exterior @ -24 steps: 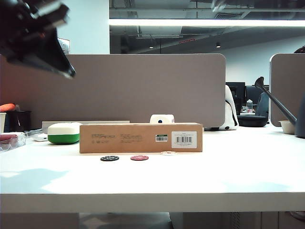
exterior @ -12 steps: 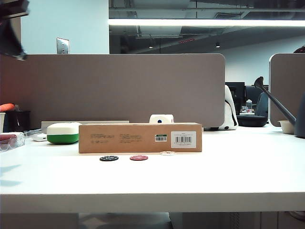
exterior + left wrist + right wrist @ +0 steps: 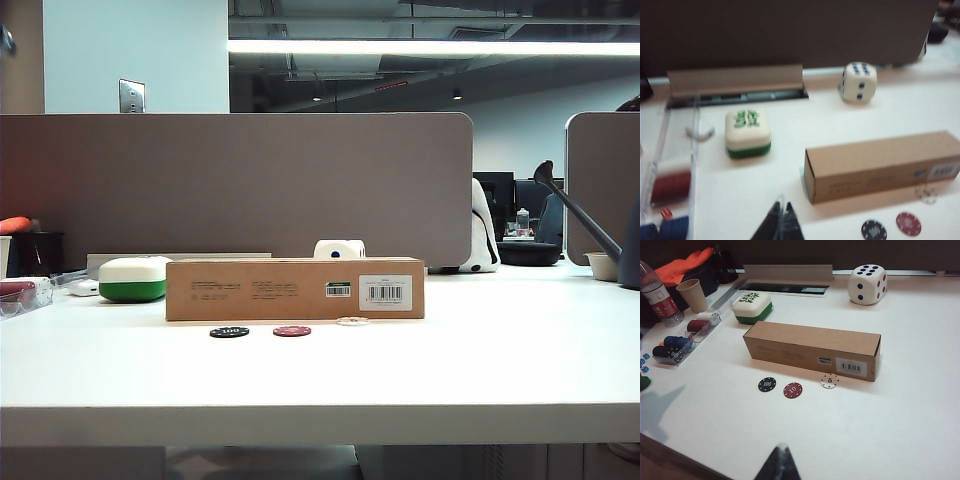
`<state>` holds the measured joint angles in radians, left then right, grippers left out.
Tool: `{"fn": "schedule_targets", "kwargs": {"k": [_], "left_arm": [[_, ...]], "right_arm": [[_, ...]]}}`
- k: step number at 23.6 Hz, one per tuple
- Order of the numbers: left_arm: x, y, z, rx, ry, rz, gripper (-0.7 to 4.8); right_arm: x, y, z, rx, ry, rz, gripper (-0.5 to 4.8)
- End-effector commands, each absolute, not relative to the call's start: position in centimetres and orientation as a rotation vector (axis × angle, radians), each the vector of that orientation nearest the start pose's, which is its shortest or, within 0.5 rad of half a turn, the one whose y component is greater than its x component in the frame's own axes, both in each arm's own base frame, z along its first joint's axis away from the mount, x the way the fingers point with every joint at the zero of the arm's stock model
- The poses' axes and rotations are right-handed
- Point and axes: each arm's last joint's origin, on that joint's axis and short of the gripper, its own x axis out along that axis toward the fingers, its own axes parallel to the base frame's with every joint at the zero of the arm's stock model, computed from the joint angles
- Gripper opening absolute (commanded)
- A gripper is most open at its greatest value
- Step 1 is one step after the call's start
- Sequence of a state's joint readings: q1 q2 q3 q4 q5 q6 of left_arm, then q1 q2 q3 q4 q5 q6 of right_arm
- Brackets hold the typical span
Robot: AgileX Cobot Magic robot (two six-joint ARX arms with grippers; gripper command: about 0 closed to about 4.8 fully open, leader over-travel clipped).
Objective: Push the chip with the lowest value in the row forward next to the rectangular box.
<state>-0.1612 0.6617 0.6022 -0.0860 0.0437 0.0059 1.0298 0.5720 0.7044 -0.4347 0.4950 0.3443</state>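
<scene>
1. The brown cardboard box [image 3: 812, 349] lies long and low on the white table [image 3: 500, 370], its white barcode label [image 3: 852, 367] near one end of the side that faces the chips.
2. The white chip [image 3: 829, 381], marked 5, lies flat just beside the box's labelled side, below the barcode label; from the right wrist view I cannot tell whether it touches the cardboard.
3. The dark red chip [image 3: 793, 390], marked 10, lies farther out from the box than the white one, and the black chip [image 3: 767, 385], marked 100, sits beside the red one, a little apart from it.
4. From the exterior view, the three chips show in front of the box, the white chip [image 3: 352, 321] tucked closest to it.
5. Behind the box stands a large white die [image 3: 867, 284] with blue and red pips, well apart from it.
6. A white-and-green mahjong-tile case [image 3: 752, 307] sits off the box's unlabelled end.
7. Farther out past that case, a clear tray of stacked chips [image 3: 682, 342], a paper cup [image 3: 692, 295] and a water bottle [image 3: 657, 297] stand together.
8. The left gripper [image 3: 780, 225] hangs above the table off the box's unlabelled end, touching nothing, its dark fingertips drawn together to a point.
9. The right gripper [image 3: 781, 463] hovers on the chip side of the box, well apart from the chips, its tips likewise pressed together and holding nothing.
10. Neither gripper shows in the exterior view.
</scene>
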Motion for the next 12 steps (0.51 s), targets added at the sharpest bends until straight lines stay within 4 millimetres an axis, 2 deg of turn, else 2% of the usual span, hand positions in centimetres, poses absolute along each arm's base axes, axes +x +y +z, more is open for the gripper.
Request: {"fn": "schedule_targets", "kwargs": {"k": [1, 2, 4, 7, 12], "left_arm": [[13.3, -1.9, 31.4, 0.004, 0.021, -0.181, -0.05], [12.7, -1.6, 31.7, 0.003, -0.008, -0.172, -0.05], [9.9, -0.6, 32.9, 0.006, -0.139, -0.120, -0.05], [6.8, 0.1, 33.8, 0.019, -0.274, -0.025, -0.05], [4.7, 0.3, 34.1, 0.028, -0.359, 0.053, -0.05]], "right_arm": [[7.4, 9.7, 31.3, 0.138, 0.298, 0.486, -0.09], [7.4, 9.7, 31.3, 0.137, 0.298, 0.486, -0.09], [7.4, 9.7, 31.3, 0.139, 0.296, 0.487, -0.09], [7.4, 9.7, 31.3, 0.139, 0.297, 0.486, -0.09], [7.4, 9.7, 31.3, 0.138, 0.296, 0.486, -0.09]]}}
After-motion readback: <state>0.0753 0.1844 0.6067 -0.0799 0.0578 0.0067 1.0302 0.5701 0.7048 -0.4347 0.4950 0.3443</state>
